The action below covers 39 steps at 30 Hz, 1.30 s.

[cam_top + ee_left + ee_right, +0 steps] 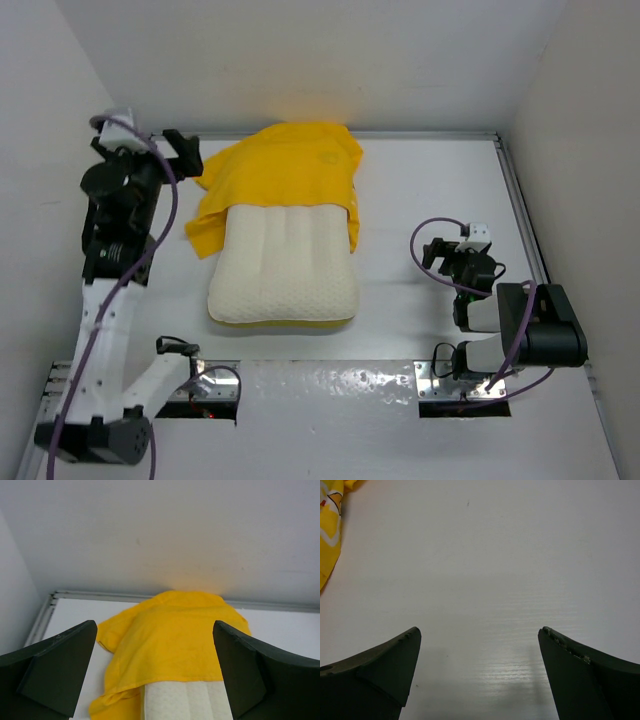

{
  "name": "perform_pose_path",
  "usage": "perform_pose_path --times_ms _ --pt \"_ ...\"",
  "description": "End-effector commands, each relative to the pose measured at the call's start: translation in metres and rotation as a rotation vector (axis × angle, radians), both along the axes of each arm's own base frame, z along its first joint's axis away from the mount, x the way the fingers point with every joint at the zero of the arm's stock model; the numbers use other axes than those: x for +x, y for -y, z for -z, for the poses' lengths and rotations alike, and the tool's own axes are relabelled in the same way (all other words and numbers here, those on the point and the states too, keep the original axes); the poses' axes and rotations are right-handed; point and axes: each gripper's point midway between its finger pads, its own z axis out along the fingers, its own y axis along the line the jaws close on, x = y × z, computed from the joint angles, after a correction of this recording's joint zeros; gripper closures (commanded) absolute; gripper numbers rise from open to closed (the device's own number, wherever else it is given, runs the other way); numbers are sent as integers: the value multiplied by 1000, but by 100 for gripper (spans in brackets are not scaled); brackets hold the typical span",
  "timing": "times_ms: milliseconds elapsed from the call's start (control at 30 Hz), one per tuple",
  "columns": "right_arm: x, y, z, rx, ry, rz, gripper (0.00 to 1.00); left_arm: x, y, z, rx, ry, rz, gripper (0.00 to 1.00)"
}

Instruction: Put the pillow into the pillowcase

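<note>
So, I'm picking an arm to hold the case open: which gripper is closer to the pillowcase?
The right gripper: it hangs open low over the table to the pillowcase's right; the left gripper is high above the table on the other side.

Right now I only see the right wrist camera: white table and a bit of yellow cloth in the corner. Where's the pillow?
Observer: The pillow lies mid-table, left of your gripper.
Operator: Is it inside the pillowcase?
Observer: Only partly. The pillowcase covers its far end, and most of the pillow shows bare on the near side.
Operator: What's the other arm doing?
Observer: The left gripper is open high above the table, holding nothing.
</note>
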Motion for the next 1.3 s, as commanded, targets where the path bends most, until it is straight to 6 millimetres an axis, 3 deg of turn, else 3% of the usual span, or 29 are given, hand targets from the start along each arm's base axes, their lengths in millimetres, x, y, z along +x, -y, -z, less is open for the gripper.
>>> perform_pose_path --times_ms 0,33,200,233,333,400,433,533,600,633,700,767,933,967,1000,1033,1067,1167,1200,1267 --pt "-20 -6 10 -2 -8 -27 1 -36 -24 -10 -1 81 -136 0" --pt "-20 -6 9 -2 -6 -25 1 -41 -26 -2 -10 50 -148 0" --pt "-20 -7 9 -2 -6 -28 1 -48 -25 -1 -10 -22 -143 0" --pt "-20 -7 9 -2 -6 -28 1 -44 -18 -11 10 19 -98 0" --pt "-20 -7 9 -2 -6 -28 1 -27 9 -6 35 -28 53 0" --pt "-20 -7 10 -2 -8 -28 1 -24 25 10 195 -138 193 0" --pt "-20 -7 10 -2 -8 -28 1 -25 23 12 235 -143 196 0" --pt "-20 -7 10 -2 -9 -28 1 -23 43 26 335 -171 356 0" --pt "-21 -7 10 -2 -9 -28 1 -25 46 50 327 -221 383 0" --pt "-20 -7 9 -2 -6 -28 1 -26 45 71 317 -253 380 0" --pt "-20 -7 10 -2 -8 -28 1 -25 38 80 305 -271 337 0" --pt "-20 -7 10 0 -8 -28 1 -24 34 107 294 -331 320 0" --pt "-20 -7 10 -2 -8 -28 1 -9 30 178 281 -576 342 0" --pt "-20 -7 10 -2 -8 -28 1 -9 32 193 317 -626 388 0" --pt "-20 -7 10 -2 -8 -28 1 -5 47 216 311 -699 517 0" --pt "-20 -7 9 -3 -6 -29 1 -19 51 234 297 -809 589 0" --pt "-19 -7 9 -4 -6 -32 1 -13 60 247 290 -862 687 0" --pt "-20 -7 10 -5 -9 -34 1 -12 63 259 280 -955 756 0" --pt "-20 -7 9 -6 -7 -36 1 -6 56 260 305 -956 710 0" --pt "-20 -7 9 -4 -8 -33 1 10 44 248 360 -890 617 0"
